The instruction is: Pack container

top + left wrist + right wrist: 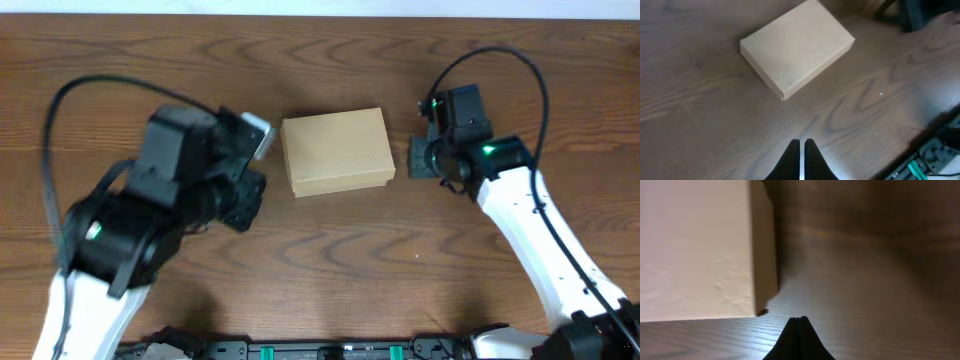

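The container (pixel 336 151) lies flat at the middle of the table (pixel 330 262), its lid down. My left tool (pixel 801 149) hangs above the wood just off the box's left side, fingers pressed together on nothing. My right tool (pixel 800 323) sits close by the box's right side, also closed and empty, not touching the cardboard.

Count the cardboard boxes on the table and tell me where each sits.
1. The box lies closed in the middle of the table, between the left gripper and the right gripper. No other shows in any view.
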